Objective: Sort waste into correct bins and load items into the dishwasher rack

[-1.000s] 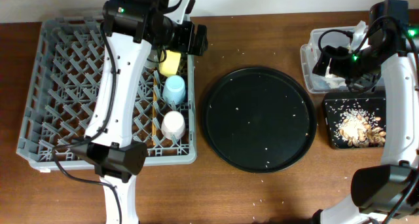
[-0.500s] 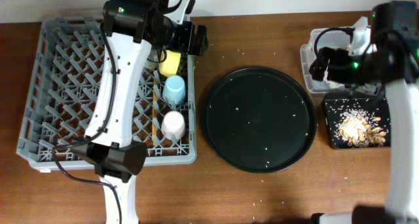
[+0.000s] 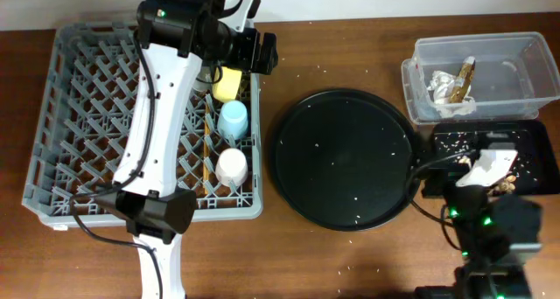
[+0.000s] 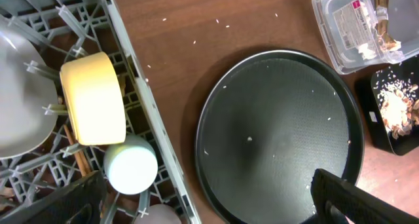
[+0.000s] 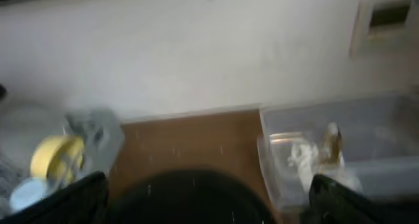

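The grey dishwasher rack (image 3: 79,124) holds a yellow bowl (image 3: 227,82), a light-blue cup (image 3: 234,120), a white cup (image 3: 232,166) and chopsticks (image 3: 206,150) along its right side. The pale grey plate (image 4: 19,106) shows beside the bowl (image 4: 95,99) in the left wrist view. My left gripper (image 4: 206,204) is open and empty, high over the rack's right edge (image 3: 261,52). The clear tub (image 3: 516,59) holds white paper (image 3: 442,87) and a gold-brown wrapper (image 3: 466,72). The shallow black tray (image 3: 455,142) holds food scraps, partly hidden by my right arm (image 3: 486,165). My right gripper (image 5: 209,204) is open and empty.
The large round black tray (image 3: 343,157) lies between the rack and the bins, with a few crumbs on it. Crumbs are scattered on the brown table (image 3: 350,45). A pale wall runs behind the table (image 5: 196,47). My right arm is folded at the front right corner.
My right arm has pulled back from over the clear tub to the front right of the table, and its gripper is empty. The left arm has not moved.
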Controlling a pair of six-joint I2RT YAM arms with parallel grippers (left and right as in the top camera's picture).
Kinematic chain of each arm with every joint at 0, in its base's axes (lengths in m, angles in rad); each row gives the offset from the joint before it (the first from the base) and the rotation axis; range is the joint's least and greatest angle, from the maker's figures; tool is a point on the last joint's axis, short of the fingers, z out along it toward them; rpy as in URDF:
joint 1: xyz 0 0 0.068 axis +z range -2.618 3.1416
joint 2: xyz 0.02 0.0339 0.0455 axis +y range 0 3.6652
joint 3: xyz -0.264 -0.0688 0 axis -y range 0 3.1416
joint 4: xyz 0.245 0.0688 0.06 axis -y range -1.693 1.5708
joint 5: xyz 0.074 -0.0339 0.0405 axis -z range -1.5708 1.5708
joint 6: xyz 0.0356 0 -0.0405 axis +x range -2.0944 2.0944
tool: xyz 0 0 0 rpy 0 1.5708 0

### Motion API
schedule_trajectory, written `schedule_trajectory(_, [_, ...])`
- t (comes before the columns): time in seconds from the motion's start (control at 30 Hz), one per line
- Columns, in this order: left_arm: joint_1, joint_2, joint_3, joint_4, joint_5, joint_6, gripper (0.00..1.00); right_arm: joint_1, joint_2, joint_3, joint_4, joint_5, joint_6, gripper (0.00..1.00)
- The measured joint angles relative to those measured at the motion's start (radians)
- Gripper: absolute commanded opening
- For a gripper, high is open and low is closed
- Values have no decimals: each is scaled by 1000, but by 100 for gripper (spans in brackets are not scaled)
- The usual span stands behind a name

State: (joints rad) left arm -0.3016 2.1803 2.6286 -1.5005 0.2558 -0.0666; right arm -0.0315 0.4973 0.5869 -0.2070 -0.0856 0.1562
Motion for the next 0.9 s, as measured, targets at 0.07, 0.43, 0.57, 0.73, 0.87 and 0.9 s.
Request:
schedule_trajectory(0.07, [0,0,0,2,0,0,99,1,-124,-203,116,0,0,98])
schedule_trajectory(0.43, [0,0,0,2,0,0,99,45,-439,-565,211,1,0,98])
schedule_trajectory(0.57, [0,0,0,2,0,0,99,45,-483,-573,135,22,-3,98])
schedule_trajectory(0.73, [0,0,0,2,0,0,99,45,-483,-573,134,26,-3,98])
schedule_trajectory(0.87, [0,0,0,2,0,0,99,45,-483,-573,134,27,-4,99])
schedule_trajectory(0.9, [0,0,0,2,0,0,99,45,-483,-573,134,27,-4,99])
